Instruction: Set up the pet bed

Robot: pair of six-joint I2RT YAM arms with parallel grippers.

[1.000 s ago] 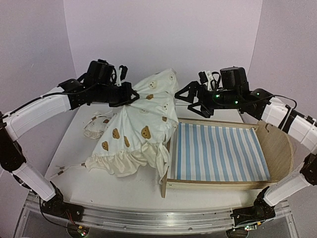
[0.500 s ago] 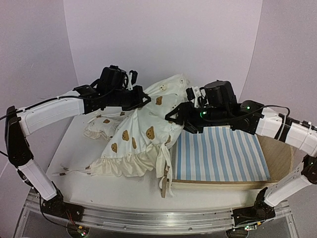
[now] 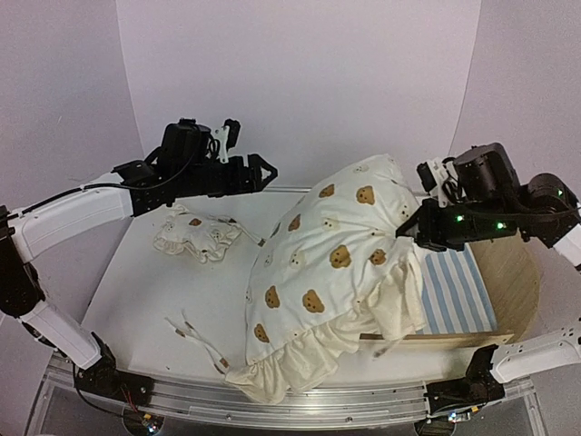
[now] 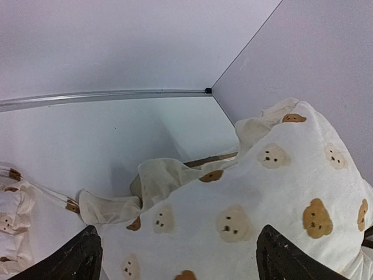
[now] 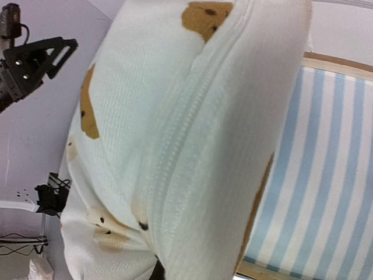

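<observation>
On the bench [image 3: 182,291] the big change is the cushion [image 3: 327,272]: a second ago it hung bunched at about 11 o'clock of the bed [image 3: 458,300], and now it has been dragged across so it hangs in the air in front of the bed's left part. Its ruffled end spills past the bench's near edge at 6 o'clock. The bed sits at 4 o'clock on the bench, with only a strip of stripes and the rounded headboard showing. The little pillow [image 3: 195,238] lies alone at 10 o'clock. The right end effector [image 3: 416,229] appears to be pinching the cushion's raised edge, though the fabric hides its fingers. The left end effector [image 3: 265,170] has let go and hangs wide and empty at 11 o'clock. I'd say the cushion is still held up and not yet laid over the frame, so it needs settling.
</observation>
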